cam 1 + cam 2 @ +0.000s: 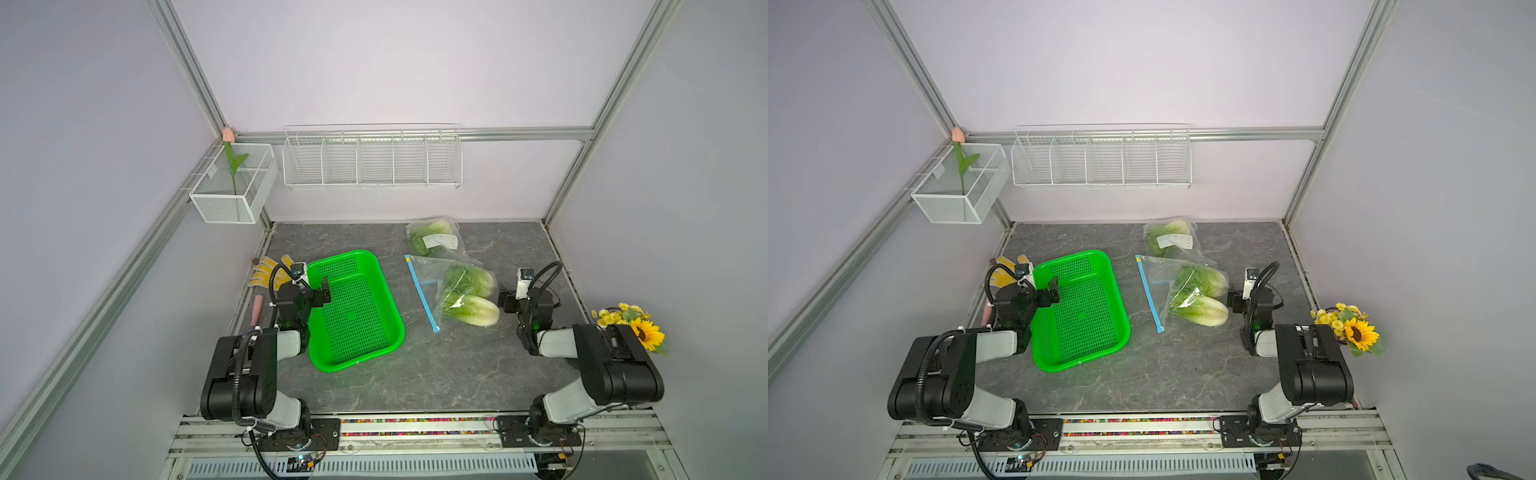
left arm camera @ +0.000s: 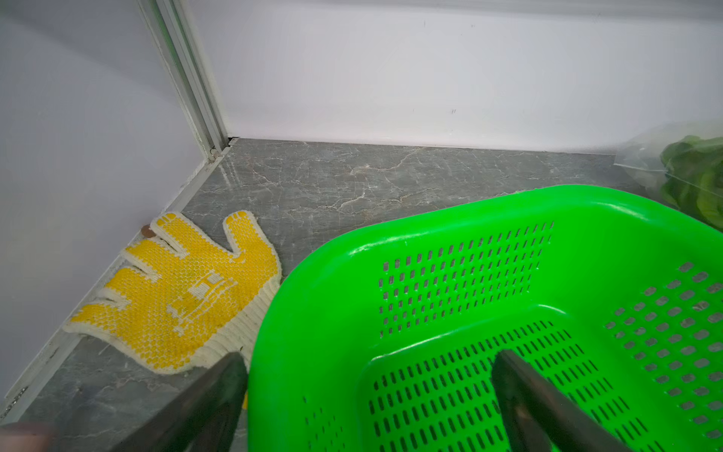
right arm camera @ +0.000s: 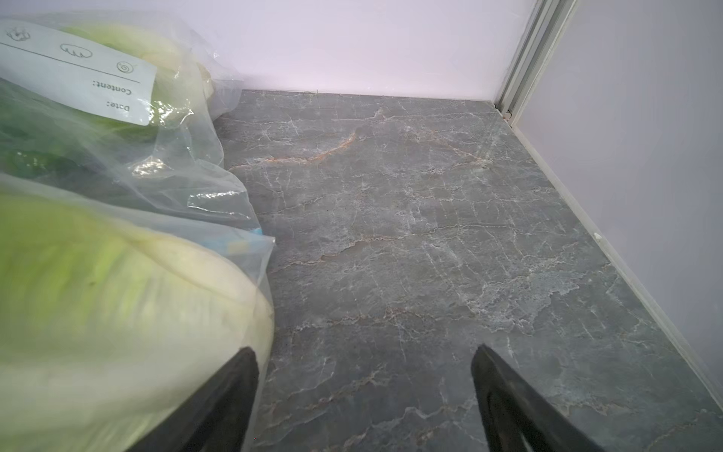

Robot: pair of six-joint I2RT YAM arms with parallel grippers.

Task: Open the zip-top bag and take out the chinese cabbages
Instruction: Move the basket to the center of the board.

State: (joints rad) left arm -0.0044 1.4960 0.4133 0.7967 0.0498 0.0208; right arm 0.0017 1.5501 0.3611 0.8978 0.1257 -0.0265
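Right wrist view: right gripper (image 3: 364, 350) released, jaws spread wide, nothing between them but bare counter (image 3: 430, 235). One finger sits just beside the film of the zip-top bag (image 3: 219, 250), right at the pale base of one of the chinese cabbages (image 3: 117, 293). Touching or not, I can't tell. In both top views two heads lie side by side inside that bag, bases toward my right arm. Their leaves point toward the blue zip strip (image 1: 422, 294), which runs along the bag's opposite edge, facing the green basket (image 1: 353, 365). Zip looks shut to me, nothing taken out yet. A second bag (image 1: 434, 239) with a label lies behind, its film touching or overlapping the first.

Left gripper (image 2: 369, 354) also released and wide, straddling the basket's wall: one finger outside above a yellow glove (image 2: 187, 289), one inside.

Risks, my judgement:
- Right gripper is at the wrong end, so closing here pinches film plus cabbage, not the zip.
- The loose bag slides on a smooth counter if only one arm pulls the slider.
- The second bag may drag along.
- Left gripper moving sideways could hook the basket's wall and shove it into the bag.
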